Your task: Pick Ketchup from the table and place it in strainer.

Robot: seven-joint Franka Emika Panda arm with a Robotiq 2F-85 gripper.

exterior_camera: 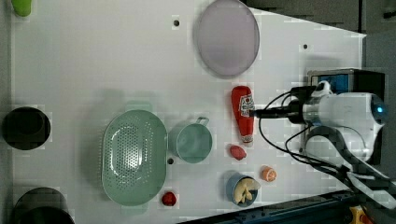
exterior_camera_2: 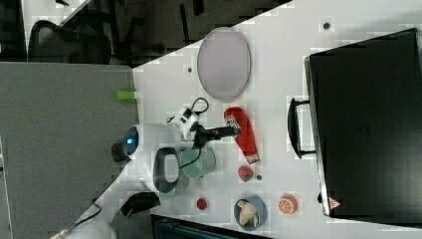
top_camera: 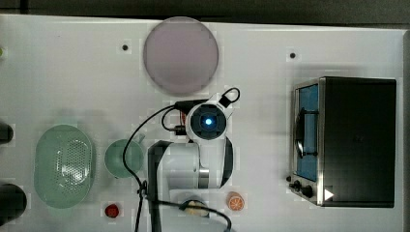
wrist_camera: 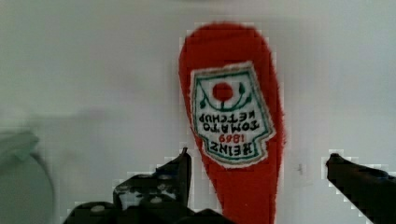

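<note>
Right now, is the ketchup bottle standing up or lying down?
Lying down. The ketchup bottle rests lengthwise on the white table, label facing up, below the open gripper's fingers.

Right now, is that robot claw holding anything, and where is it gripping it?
Nothing is held. The gripper is open, its fingers still above the ketchup bottle lying on the table, not closed on it.

A white table fills the scene under even light. Beyond it in the right view stand a grey partition panel and a dark office chair.
</note>
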